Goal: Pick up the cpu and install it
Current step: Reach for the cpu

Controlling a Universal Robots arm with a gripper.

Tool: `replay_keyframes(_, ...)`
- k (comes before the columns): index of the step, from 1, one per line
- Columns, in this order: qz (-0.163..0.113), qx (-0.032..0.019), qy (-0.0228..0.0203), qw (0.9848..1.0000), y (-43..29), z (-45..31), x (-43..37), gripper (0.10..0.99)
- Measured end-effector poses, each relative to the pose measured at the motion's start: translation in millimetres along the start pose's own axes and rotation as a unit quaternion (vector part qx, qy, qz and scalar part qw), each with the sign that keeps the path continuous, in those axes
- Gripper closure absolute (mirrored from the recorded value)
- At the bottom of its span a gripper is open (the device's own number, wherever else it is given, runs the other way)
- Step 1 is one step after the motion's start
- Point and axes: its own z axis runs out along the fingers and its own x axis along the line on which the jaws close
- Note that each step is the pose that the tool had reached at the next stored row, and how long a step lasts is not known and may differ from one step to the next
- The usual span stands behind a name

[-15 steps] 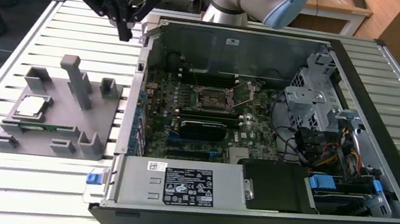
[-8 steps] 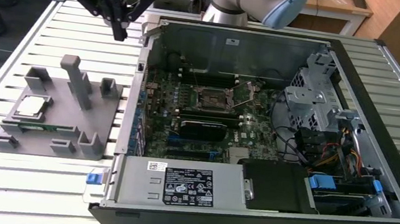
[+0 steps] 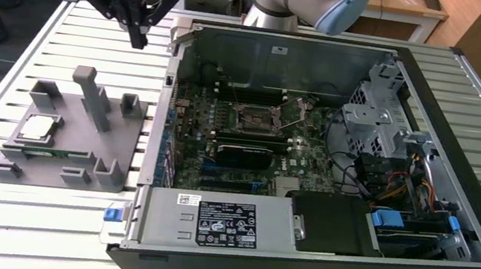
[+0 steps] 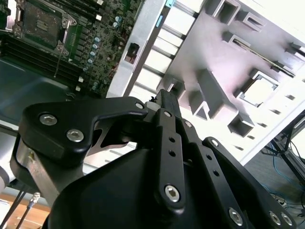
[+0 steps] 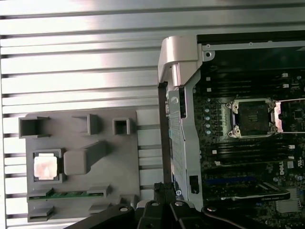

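Black end effector (image 3: 137, 39), pressed together and empty, hangs away from the pale silver square cpu (image 3: 37, 127); descending closed could knock it.

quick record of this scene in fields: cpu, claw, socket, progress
cpu: lying flat in a pocket of the grey holder
claw: shut, holding nothing, raised clear of the grey holder and the cpu
socket: on the motherboard, looks empty
progress: cpu not yet picked up
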Motion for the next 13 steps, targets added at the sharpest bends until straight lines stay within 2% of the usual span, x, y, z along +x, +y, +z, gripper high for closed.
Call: replay_keyframes(13,0.000,0.0000,0.0000,1.0000,-0.9,0.4,12.1,0.980)
